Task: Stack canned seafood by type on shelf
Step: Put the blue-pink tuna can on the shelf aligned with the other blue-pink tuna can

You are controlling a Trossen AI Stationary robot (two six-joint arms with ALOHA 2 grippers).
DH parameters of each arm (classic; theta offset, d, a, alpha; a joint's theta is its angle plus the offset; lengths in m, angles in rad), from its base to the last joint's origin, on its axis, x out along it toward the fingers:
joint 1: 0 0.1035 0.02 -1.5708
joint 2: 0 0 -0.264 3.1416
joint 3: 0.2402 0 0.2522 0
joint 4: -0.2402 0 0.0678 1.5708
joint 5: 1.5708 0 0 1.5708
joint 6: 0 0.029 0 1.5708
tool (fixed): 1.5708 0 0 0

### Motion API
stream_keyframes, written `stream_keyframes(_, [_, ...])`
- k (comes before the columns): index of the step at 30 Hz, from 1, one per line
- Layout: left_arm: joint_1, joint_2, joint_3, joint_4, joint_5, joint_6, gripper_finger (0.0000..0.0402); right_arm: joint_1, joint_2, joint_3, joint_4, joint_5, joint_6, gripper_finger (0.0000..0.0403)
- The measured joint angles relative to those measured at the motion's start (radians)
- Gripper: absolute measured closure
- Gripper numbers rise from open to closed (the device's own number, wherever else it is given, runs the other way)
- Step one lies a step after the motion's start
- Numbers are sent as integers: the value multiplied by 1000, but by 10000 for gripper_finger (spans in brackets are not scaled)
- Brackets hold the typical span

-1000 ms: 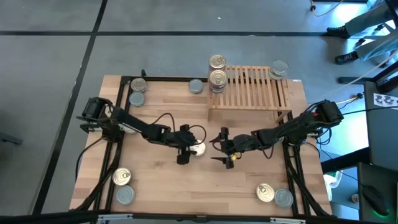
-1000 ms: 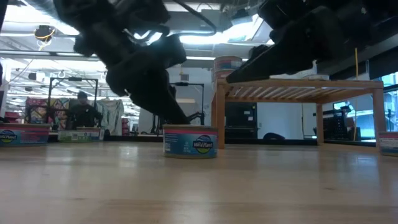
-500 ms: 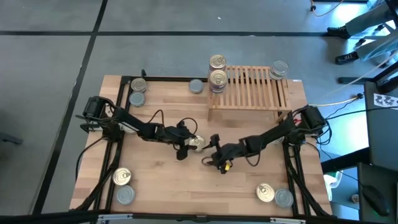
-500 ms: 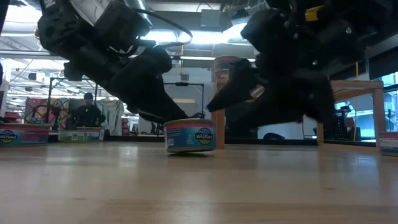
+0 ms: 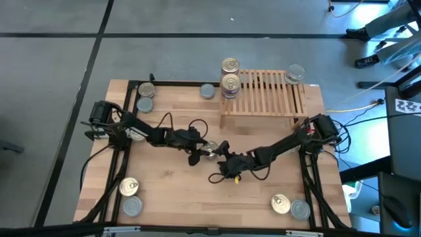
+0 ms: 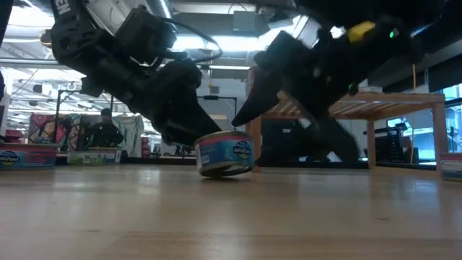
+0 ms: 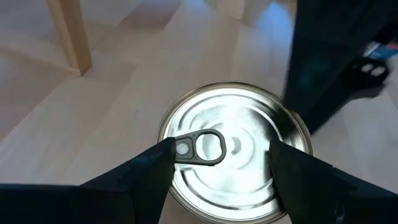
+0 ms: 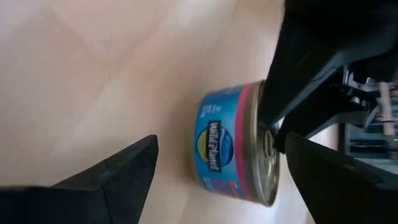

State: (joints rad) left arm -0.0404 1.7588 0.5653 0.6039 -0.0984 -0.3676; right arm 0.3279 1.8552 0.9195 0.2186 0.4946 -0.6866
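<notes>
Since a second earlier, the right gripper (image 5: 216,172) had swung in beside the centre can (image 6: 224,153), which now sat tilted. Pale wooden planks formed the tabletop (image 5: 171,187), a cluttered workshop behind. On the slatted shelf (image 5: 266,92), round tins (image 5: 229,82) stood stacked. The left gripper (image 7: 217,155) straddled the can's silvery pull-tab lid; the right's fingers stood apart.

My two arms are matte black, built of slim jointed segments with thin black cables looping loosely along them. My left gripper (image 5: 200,153) and right gripper (image 5: 220,162) each end in two broad, flat, dark fingers (image 7: 140,177) with blunt angled tips. A small yellow marking sits on my right arm near its wrist.
</notes>
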Motion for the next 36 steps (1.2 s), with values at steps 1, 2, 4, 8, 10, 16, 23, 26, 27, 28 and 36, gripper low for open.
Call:
stream_keyframes(1, [4,0,0,2,9,-10,142,0,15,0,21,19,-18,59])
stream_keyframes(2, [6,0,0,4,12,-18,142,-1,28,0,31,40,-35,59])
stream_keyframes(4, [7,0,-1,5,12,-28,142,-1,56,0,69,73,-67,59])
stream_keyframes(8, [7,0,-2,9,12,-40,142,-9,100,0,136,151,-111,59])
stream_keyframes(10, [7,1,-2,14,12,-46,142,-13,108,2,161,150,-114,61])
stream_keyframes(16, [4,3,-4,38,12,-58,142,-27,115,4,182,131,-110,119])
stream_keyframes(23, [4,2,-4,44,5,-94,142,-39,115,5,168,113,-78,210])
stream_keyframes(26, [5,-10,-4,41,7,-90,142,-19,111,5,165,118,-76,210])
stream_keyframes(27, [5,-19,-3,36,11,-89,142,-7,107,5,162,130,-78,210])
stream_keyframes(28, [4,-31,-3,27,17,-82,142,7,103,4,162,151,-82,210])
stream_keyframes(36, [2,-202,-2,-76,-23,-5,142,139,-48,0,43,308,-96,210])
